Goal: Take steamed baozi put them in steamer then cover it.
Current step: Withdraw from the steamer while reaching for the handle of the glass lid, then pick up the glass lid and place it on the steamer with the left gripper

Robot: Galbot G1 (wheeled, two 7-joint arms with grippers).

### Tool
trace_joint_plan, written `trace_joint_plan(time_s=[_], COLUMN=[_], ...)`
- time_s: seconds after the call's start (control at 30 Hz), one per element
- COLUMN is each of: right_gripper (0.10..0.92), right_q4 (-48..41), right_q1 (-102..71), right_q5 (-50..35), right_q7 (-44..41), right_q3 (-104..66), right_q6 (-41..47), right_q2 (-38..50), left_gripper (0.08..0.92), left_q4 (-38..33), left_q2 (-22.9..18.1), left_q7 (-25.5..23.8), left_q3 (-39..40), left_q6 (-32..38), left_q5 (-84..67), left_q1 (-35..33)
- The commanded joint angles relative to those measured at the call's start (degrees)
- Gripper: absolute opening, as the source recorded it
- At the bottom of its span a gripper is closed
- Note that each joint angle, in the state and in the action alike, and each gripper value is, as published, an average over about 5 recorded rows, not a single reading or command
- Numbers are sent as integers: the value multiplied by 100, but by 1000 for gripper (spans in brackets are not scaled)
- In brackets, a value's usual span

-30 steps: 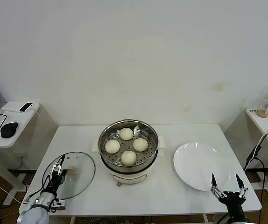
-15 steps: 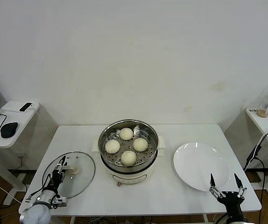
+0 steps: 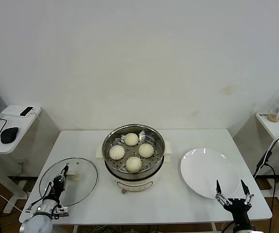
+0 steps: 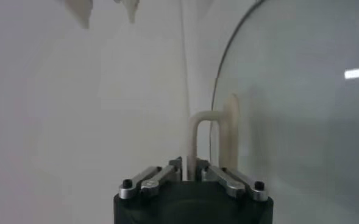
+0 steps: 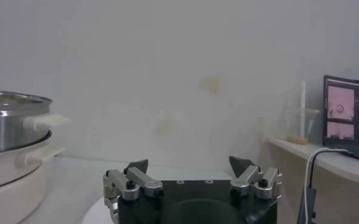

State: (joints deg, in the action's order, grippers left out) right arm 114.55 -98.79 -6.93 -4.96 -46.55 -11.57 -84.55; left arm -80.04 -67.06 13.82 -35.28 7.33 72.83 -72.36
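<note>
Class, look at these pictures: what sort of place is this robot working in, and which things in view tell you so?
Probably a lab or office test room, not a real kitchen: a steamer stands on a plain white table against a bare wall, and side desks hold a computer mouse and a monitor.

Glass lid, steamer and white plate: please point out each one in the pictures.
Glass lid (image 3: 81,171), head view: bare glass near its right rim.
Steamer (image 3: 109,167), head view: left side of its steel wall.
White plate (image 3: 205,167), head view: bare middle.
</note>
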Motion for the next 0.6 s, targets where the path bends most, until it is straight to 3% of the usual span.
trace_joint_plan(time_s=[0.03, 0.27, 0.6], right_gripper=[823, 823, 823], right_q4=[32, 153, 115], right_q1=[-18, -44, -24], right_q5=[-122, -256, -245], right_q7=[-14, -38, -77], right_q3=[124, 190, 185], right_q6=[67, 187, 190], right_q2=[47, 166, 232], left_gripper=[140, 140, 140], left_q4=[-834, -1404, -2790], left_q2=[62, 204, 659], left_q7=[166, -83, -1122], left_q3=[-288, -652, -1199], left_q6=[-148, -409, -1048], left_q5=[-101, -450, -1120], left_q1=[-506, -783, -1025])
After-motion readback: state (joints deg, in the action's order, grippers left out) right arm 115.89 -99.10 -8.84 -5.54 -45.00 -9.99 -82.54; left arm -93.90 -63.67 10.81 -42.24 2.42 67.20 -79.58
